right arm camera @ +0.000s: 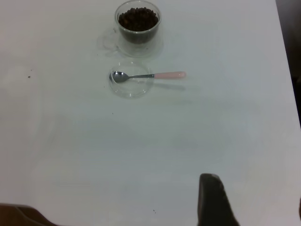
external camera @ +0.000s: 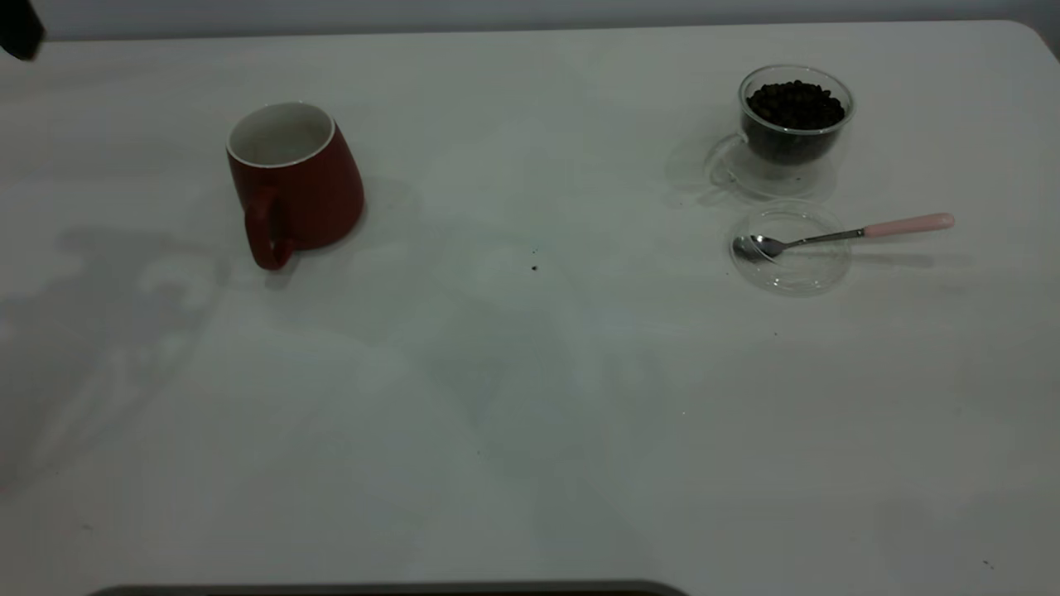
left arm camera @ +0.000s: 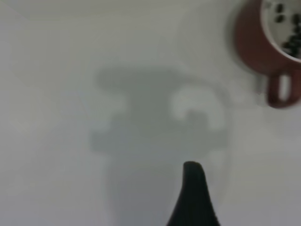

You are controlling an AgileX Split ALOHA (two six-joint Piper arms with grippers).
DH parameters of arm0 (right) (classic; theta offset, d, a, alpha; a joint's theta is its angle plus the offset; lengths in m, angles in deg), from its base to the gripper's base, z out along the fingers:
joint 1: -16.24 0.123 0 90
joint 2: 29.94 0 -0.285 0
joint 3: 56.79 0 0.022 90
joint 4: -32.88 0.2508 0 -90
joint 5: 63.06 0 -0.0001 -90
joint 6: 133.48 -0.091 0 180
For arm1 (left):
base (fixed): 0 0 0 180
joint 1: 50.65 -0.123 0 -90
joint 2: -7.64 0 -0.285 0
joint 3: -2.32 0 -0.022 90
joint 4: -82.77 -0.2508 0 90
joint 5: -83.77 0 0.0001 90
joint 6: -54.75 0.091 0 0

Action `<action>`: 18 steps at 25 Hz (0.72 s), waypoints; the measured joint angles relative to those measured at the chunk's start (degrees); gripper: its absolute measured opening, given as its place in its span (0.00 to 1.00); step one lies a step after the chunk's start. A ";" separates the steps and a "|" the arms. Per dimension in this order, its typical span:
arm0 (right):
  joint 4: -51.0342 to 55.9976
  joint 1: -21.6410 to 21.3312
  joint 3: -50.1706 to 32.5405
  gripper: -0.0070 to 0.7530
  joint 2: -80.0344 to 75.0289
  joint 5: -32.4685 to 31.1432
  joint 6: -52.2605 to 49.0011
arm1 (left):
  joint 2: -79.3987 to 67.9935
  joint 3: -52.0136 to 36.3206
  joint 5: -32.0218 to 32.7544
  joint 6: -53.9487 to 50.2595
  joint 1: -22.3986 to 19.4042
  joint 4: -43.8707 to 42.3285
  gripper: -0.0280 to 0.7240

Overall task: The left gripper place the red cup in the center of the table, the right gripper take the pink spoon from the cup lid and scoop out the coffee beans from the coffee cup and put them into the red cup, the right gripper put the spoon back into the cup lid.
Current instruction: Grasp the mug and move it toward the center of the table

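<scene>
- The table [external camera: 530,397] is a wide plain white top with a rounded corner, a few tiny dark specks near its middle.
- The red cup [external camera: 296,180] stands upright on the left part of the table, dark red outside, white inside, broader at the base, its loop handle turned toward the camera; the left wrist view shows a few dark beans inside it.
- The coffee cup [external camera: 793,124], clear glass, stands far right, well apart from the red cup, heaped with coffee beans [external camera: 796,103].
- The cup lid [external camera: 791,248] lies flat just in front of it.
- The pink spoon [external camera: 845,234] rests with its bowl in the lid, its handle pointing right.
- The left gripper [left arm camera: 194,197] and the right gripper [right arm camera: 214,200] each show one black finger above bare table; their opening cannot be told.
</scene>
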 joint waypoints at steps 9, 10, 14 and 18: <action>0.00 0.00 0.00 0.62 0.00 0.00 0.00 | -25.22 24.01 11.68 6.44 0.21 -7.55 0.76; 0.00 0.00 0.00 0.62 0.00 0.00 0.00 | -26.93 25.74 11.62 7.57 0.32 -7.75 0.76; 0.00 0.00 0.00 0.62 0.00 0.00 0.00 | -30.85 29.08 9.31 15.18 1.37 -8.03 0.76; 0.00 0.00 0.00 0.62 0.00 0.00 0.00 | -32.71 29.48 7.93 26.85 3.06 -8.25 0.75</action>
